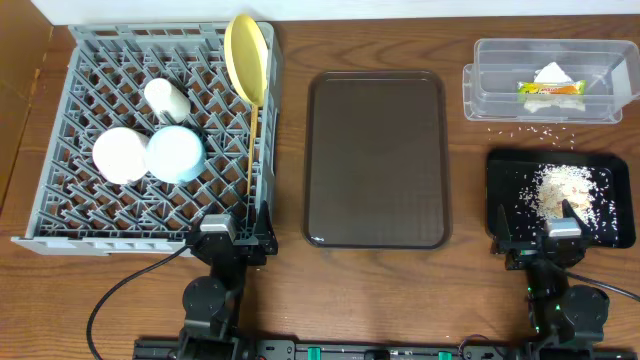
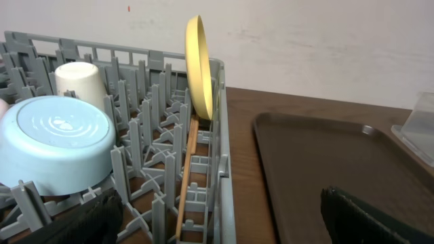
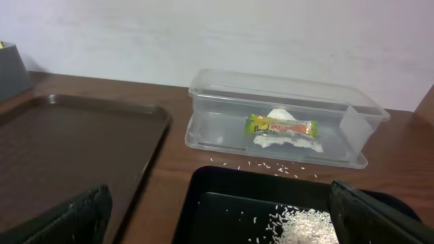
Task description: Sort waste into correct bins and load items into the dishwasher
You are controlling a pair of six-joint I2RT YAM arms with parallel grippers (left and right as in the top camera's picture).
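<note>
The grey dishwasher rack [image 1: 90, 80] holds a white cup [image 1: 167, 98], a white bowl [image 1: 120, 155], a light blue bowl [image 1: 176, 153], an upright yellow plate [image 1: 246, 55] and chopsticks [image 1: 250, 150]. My left gripper [image 1: 238, 225] hangs open and empty at the rack's near right corner, astride its wall [image 2: 220, 135], with the chopsticks [image 2: 188, 176] just ahead. The clear tub [image 1: 490, 95] contains the napkin [image 1: 552, 74] and wrapper [image 1: 550, 89]. Rice crumbs [image 1: 565, 190] lie in the black tray [image 1: 505, 170]. My right gripper [image 1: 535, 225] is open and empty over that tray's near edge [image 3: 203, 196].
A brown serving tray [image 1: 376, 160] lies between the rack and the two bins. A few loose rice grains [image 1: 530, 130] are scattered on the wooden table between the tub and the black tray. Both arm bases stand at the table's front edge.
</note>
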